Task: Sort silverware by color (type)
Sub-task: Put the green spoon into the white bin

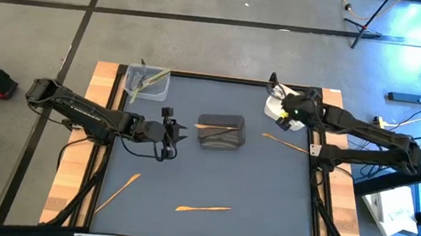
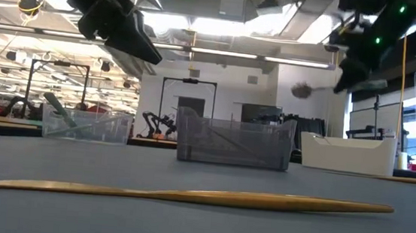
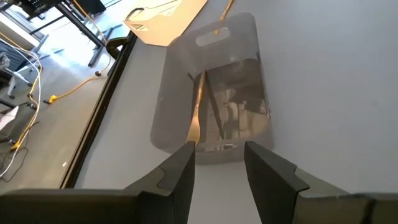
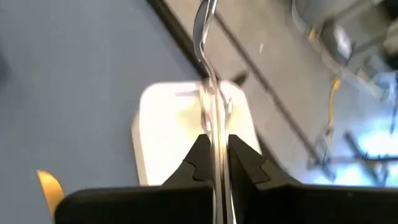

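A: Right gripper (image 4: 216, 163) is clamped on a silver utensil (image 4: 209, 74), hanging over the white bin (image 4: 163, 134). Left gripper (image 3: 217, 163) is spread, empty, facing the grey bin (image 3: 214, 81).

B: I let go off-centre and it may clip the rim and bounce out.

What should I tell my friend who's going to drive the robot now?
Right end effector: shut on a silver utensil, held above the white container at the table's far right.
Left end effector: open, empty, beside the grey container in the middle.
Done: orange utensil in the grey container; green utensils in the clear container, far left.
Left: drop the silver one, then collect three orange utensils lying loose: near left, near middle, right.
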Controlling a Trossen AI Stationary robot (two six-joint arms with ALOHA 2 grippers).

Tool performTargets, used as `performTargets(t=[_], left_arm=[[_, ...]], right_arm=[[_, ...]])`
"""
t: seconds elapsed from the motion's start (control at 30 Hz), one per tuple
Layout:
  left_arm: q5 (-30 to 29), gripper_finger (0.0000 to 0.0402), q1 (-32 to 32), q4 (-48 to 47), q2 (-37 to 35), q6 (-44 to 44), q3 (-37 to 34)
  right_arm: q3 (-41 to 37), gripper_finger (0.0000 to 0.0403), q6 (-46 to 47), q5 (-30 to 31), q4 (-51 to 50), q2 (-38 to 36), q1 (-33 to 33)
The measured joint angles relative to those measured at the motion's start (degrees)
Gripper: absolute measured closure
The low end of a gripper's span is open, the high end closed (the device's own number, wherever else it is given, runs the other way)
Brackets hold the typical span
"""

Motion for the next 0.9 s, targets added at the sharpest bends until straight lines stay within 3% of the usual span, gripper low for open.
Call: performTargets(t=[0.27, 0.43, 0.9], left_arm=[[0.0, 0.0267, 0.0, 0.0, 0.0, 0.0, 0.0], [0.0, 0.0267, 0.0, -0.2, 0.0, 0.0, 0.0], [0.0, 0.0267, 0.0, -0.3, 0.0, -0.2, 0.0]], right_arm=[[-3.0, 0.0391, -2.4, -6.9, -0.3, 4.9, -13.3], [-3.1, 0.0392, -5.1, -13.8, -0.7, 8.3, -17.2], [-3.1, 0.0383, -4.0, -9.1, 1.1, 13.1, -17.6]])
